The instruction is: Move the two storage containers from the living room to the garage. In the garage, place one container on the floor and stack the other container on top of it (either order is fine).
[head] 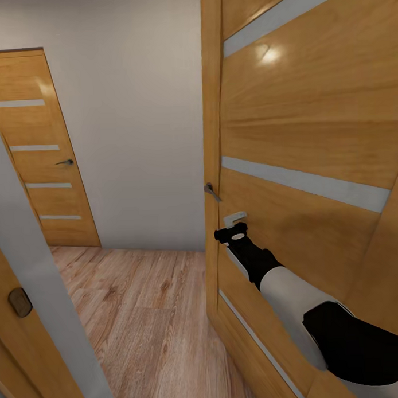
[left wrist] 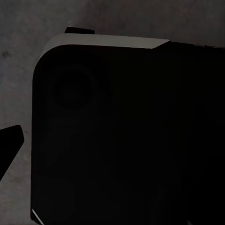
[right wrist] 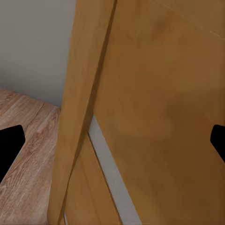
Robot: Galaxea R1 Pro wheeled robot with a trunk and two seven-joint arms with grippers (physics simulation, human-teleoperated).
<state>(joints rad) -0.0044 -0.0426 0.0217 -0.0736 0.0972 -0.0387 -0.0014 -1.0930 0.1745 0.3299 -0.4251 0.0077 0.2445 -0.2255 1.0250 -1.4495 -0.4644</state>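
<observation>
A narrow hallway is seen from the head cam. The floor (head: 145, 315) is light wood plank, and the far wall (head: 139, 126) is plain white. A closed wood door (head: 39, 153) w/ pale horizontal strips and a small dark handle (head: 66, 162) is set in the wall at far left. At near left, a grey-white frame edge (head: 41, 273) slants across, w/ another wood panel and a dark latch plate (head: 20, 301) beside it.

The right half of the view is taken up by a large wood door (head: 311, 132) w/ pale strips, standing very close to the robot. Its edge carries a grey handle (head: 211, 190). The right arm (head: 294, 287), white and black, is stretched toward this door, its gripper end (head: 233, 232) just beside the door face below the handle; contact can't be told.

In the right wrist cam, the same door edge (right wrist: 84, 117), a pale strip (right wrist: 110, 173), and plank floor (right wrist: 28, 154) are shown. Both right fingertips (right wrist: 9, 145) sit at opposite edges of the pic, spread wide apart, nothing between them.

In the left wrist cam, a dark rounded body part (left wrist: 117, 131) over dim grey is shown, w/ one left fingertip (left wrist: 10, 140) at the edge; the left gripper's state can't be told.

No storage containers are in sight here.
</observation>
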